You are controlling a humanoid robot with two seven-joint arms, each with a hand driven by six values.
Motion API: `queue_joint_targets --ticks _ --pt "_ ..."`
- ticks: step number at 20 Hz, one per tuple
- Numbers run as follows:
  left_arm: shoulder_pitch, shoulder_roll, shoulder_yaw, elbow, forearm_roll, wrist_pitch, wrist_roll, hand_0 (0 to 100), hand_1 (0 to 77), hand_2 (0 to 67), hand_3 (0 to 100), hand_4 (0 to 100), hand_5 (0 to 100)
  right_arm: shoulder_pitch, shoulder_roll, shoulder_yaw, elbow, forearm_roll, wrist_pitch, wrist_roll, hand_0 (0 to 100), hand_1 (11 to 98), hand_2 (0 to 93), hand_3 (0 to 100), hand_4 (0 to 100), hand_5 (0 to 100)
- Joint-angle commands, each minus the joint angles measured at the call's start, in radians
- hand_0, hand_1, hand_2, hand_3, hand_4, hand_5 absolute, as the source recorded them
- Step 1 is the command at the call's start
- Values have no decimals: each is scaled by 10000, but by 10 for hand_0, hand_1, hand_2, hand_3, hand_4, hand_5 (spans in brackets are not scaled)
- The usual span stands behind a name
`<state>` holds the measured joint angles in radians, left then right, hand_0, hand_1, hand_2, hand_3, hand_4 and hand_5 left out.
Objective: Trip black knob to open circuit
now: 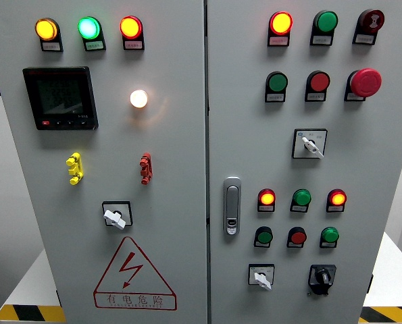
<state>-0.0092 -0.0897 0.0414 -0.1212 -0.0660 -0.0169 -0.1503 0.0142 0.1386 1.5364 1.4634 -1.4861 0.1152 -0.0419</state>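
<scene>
Head view: black knob (321,277) apparently points down-left.

black knob (321,277): bare grey panel below and to its right, open for approach
left side: white selector switch (261,277) stands near
above: green button (330,235) and red button (296,236) sit close over it

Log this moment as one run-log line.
phase: pre-reach | hands: none in view | target: black knob lower right of panel, untouched | nearby: white selector to its left
</scene>
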Motion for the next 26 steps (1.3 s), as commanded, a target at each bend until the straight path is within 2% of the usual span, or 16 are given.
queue_joint_targets --ticks 1,5,10,11,15,18,26 --pt "0 7 0 0 0 0 0 0 30 130 213 66 15 332 9 -24 16 119 -78 -133 780 486 9 903 959 1000" --pt "0 -8 0 0 0 0 0 0 30 130 213 65 15 854 25 -9 -15 119 -93 -164 821 536 7 906 969 1000" --pt "-16 7 0 0 0 0 0 0 30 130 213 65 15 1008 25 -40 0 119 -93 -225 914 549 7 896 967 1000" --pt "-16 7 0 0 0 0 0 0 30 130 213 65 15 1069 10 -40 0 119 -93 -226 926 567 7 890 961 1000" --pt "-16 7 0 0 0 0 0 0 30 130 213 66 15 1422 25 -86 -76 119 -108 -271 1000 625 9 864 936 1000" --pt "-16 -8 0 0 0 0 0 0 30 130 213 66 15 1484 25 -86 -107 119 -108 -317 1000 662 10 849 916 1000" --pt "-16 -8 0 0 0 0 0 0 30 130 213 66 15 1637 25 -101 -107 119 -108 -409 1000 685 13 840 905 1000"
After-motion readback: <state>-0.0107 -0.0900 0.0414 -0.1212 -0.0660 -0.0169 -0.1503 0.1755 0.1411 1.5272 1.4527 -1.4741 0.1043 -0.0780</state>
